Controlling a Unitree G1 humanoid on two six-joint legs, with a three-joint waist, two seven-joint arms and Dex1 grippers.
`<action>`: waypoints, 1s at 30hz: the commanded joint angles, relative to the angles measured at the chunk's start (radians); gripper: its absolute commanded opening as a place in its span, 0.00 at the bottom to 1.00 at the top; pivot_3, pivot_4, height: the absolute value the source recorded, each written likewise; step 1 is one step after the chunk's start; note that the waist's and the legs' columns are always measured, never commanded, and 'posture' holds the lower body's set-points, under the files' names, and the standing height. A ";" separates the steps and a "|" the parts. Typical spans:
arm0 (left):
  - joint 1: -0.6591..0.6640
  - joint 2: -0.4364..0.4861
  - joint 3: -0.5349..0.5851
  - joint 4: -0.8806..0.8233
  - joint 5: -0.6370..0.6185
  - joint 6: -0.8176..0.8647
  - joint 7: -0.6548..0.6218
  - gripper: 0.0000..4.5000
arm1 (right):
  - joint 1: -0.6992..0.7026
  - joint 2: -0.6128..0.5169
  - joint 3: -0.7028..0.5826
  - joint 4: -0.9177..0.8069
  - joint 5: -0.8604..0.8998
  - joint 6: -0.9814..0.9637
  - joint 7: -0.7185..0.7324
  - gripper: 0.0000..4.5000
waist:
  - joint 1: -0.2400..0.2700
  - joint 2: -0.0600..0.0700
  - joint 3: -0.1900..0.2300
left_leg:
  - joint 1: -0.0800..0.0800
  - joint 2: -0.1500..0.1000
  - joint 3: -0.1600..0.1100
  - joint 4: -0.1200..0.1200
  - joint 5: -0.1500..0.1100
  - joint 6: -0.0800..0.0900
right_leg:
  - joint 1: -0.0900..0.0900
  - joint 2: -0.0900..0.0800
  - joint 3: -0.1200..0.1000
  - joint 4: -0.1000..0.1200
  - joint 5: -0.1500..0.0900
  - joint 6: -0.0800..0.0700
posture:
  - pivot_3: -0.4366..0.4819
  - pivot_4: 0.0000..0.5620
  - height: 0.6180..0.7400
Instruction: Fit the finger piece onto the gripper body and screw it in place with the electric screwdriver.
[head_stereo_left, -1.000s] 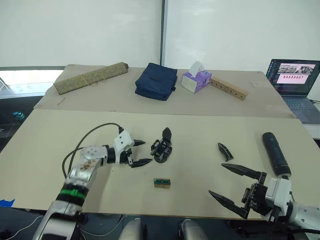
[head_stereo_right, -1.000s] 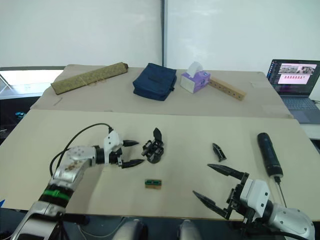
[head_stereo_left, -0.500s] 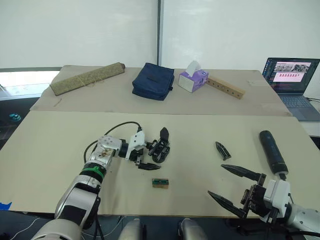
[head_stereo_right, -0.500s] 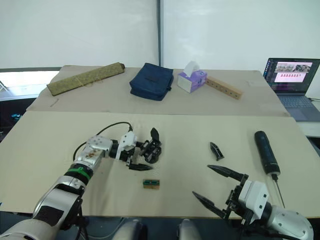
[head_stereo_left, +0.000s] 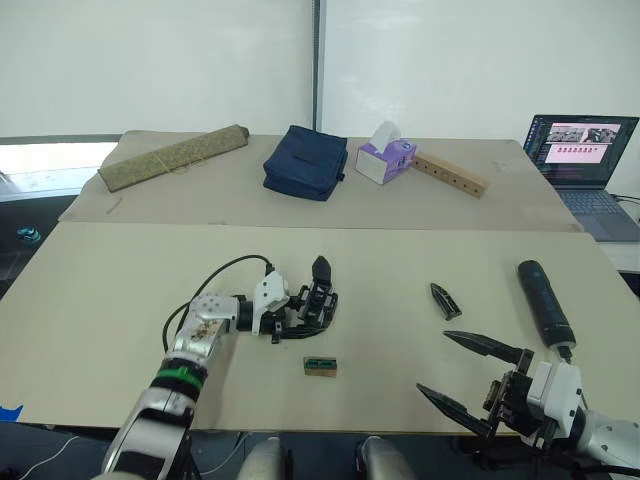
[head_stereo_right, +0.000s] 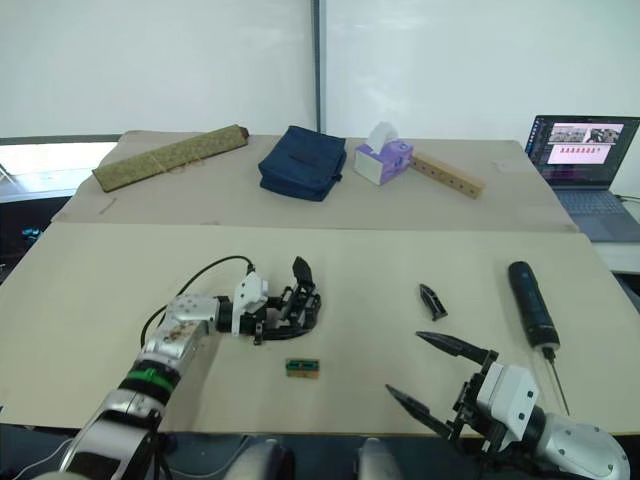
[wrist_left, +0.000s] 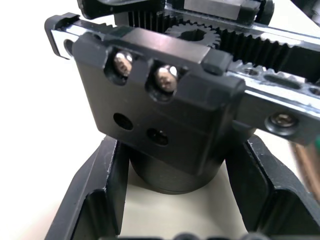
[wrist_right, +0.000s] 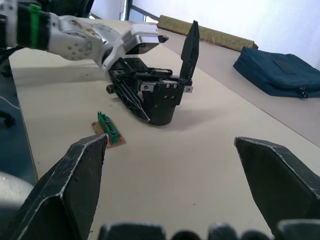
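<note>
Straddling the gripper body (head_stereo_left: 313, 304) mid-surface, our left tool (head_stereo_left: 290, 318) pinches its base. Right tool (head_stereo_left: 468, 378) gapes empty.

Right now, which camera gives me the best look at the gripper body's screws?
The left wrist view: the gripper body sits close up between the left tool's fingers, with two screw heads plainly visible. The right wrist view shows the whole body from the side, its finger upright. In the head views it is small, partly behind the left tool.
</note>
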 joint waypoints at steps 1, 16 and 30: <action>0.043 0.007 0.009 -0.184 -0.003 0.062 0.094 0.51 | -0.016 -0.002 -0.013 -0.015 0.007 -0.018 -0.005 1.00 | 0.001 0.000 0.000 | 0.000 0.000 0.000 0.000 0.000 0.000 | 0.000 0.000 0.000 0.000 0.000 0.000 | 0.48 0.27 1.00; -0.011 0.033 -0.048 -0.054 0.016 -0.001 0.046 0.51 | -0.053 -0.014 -0.006 0.002 0.018 -0.003 0.017 1.00 | 0.008 0.000 0.000 | 0.000 -0.002 0.001 0.001 0.000 0.000 | 0.001 0.000 0.000 0.000 0.000 0.000 | 0.48 0.27 1.00; -0.023 0.083 -0.028 -0.002 -0.018 0.003 -0.016 0.99 | 0.009 -0.020 -0.055 -0.044 0.053 0.013 0.016 1.00 | 0.004 0.000 0.000 | 0.001 -0.001 0.000 0.002 0.000 0.000 | 0.002 0.001 -0.001 0.000 0.000 0.000 | 0.48 0.27 1.00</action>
